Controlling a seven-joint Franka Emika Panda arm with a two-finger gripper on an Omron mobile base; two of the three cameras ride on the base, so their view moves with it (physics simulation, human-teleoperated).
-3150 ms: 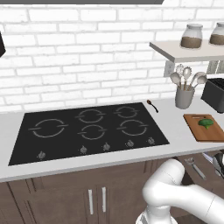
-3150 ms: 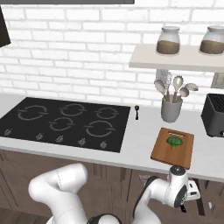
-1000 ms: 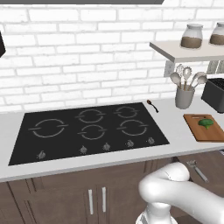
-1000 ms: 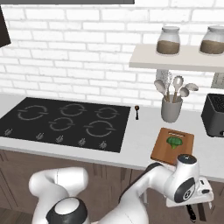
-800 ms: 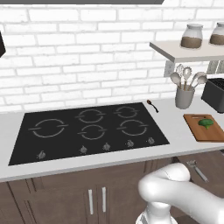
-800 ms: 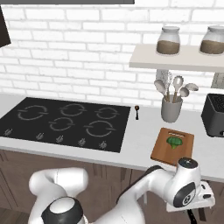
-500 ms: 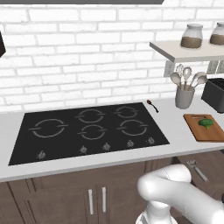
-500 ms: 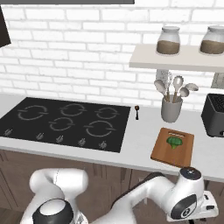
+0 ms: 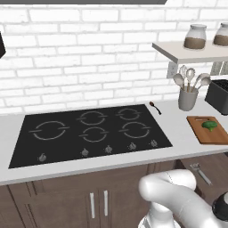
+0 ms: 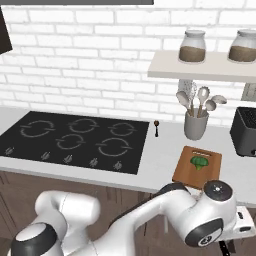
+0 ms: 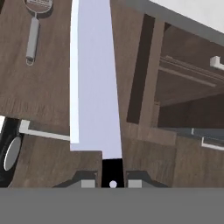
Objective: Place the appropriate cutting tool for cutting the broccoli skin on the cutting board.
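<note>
The jaws (image 11: pixel 113 180) are closed on the black handle of a knife (image 11: pixel 94 83), whose broad pale blade runs straight up the hand view from between the two dark fingertips (image 11: pixel 87 179). Behind the blade lies dark brown wood, with a metal utensil with a grey handle (image 11: pixel 33 33) lying on it near the top left corner. To the right of the blade are dark cabinet fronts and an open gap between them.

In the base views the cutting board (image 10: pixel 198 166) lies on the white counter (image 10: pixel 160 155), right of the black cooktop (image 10: pixel 75 140), and the broccoli (image 10: pixel 200 162) sits on the board near its middle. Just behind the board stands a grey pot of utensils (image 10: pixel 195 125), with a small dark spoon (image 10: pixel 156 127) lying on the counter between the pot and the cooktop. A black appliance (image 10: pixel 245 131) stands to the right of the pot. Above, a wall shelf (image 10: pixel 200 67) carries two jars (image 10: pixel 192 47).
</note>
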